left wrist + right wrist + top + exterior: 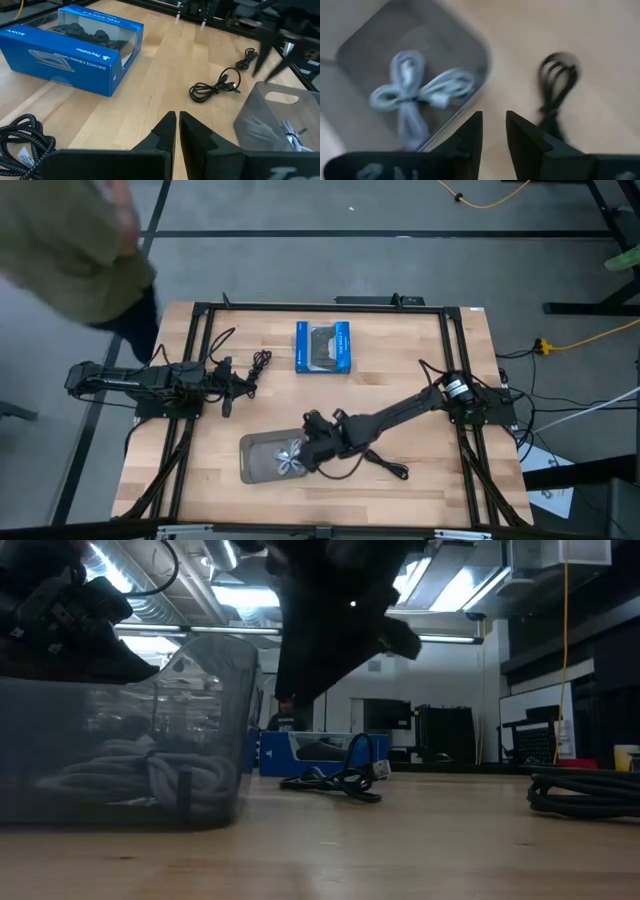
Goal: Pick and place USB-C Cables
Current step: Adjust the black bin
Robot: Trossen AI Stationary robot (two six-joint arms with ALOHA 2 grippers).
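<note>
My right pincer (492,131) hangs empty over the near rim of the translucent grey plastic tray (256,452), fingers only a narrow gap apart. Inside the tray lies the white coiled USB-C cable (417,90). A black coiled USB-C cable (556,82) rests on the wooden bench (400,380) just beside the tray. My left pincer (176,131) waits near the bench's left edge, fingers nearly together, empty. A blue cardboard controller box (324,346) sits farther back.
</note>
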